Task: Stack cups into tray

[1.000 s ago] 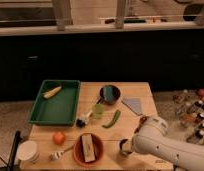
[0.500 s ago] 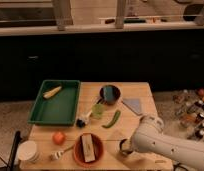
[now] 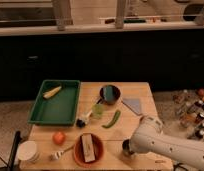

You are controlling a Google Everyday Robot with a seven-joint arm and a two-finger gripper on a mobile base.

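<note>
The dark green tray (image 3: 45,112) sits at the table's back left. The pale green plastic cup (image 3: 98,111) stands upright on the table just right of the tray. My white arm (image 3: 162,145) reaches in from the right. The gripper (image 3: 126,148) is low at the table's front edge, right of the red-orange bowl (image 3: 88,150). A small dark, shiny shape sits at the gripper; it may be the steel cup, but I cannot tell.
A yellow item (image 3: 52,92) lies in the tray. On the table are a dark bowl (image 3: 110,93), a grey napkin (image 3: 133,105), a green pod (image 3: 112,119), a brush (image 3: 85,119), an orange (image 3: 58,137) and white dishes (image 3: 27,151). A box lies in the red-orange bowl. Bottles (image 3: 192,112) stand at the right.
My arm has lowered slightly over the front right of the table. The objects on the table have not moved.
</note>
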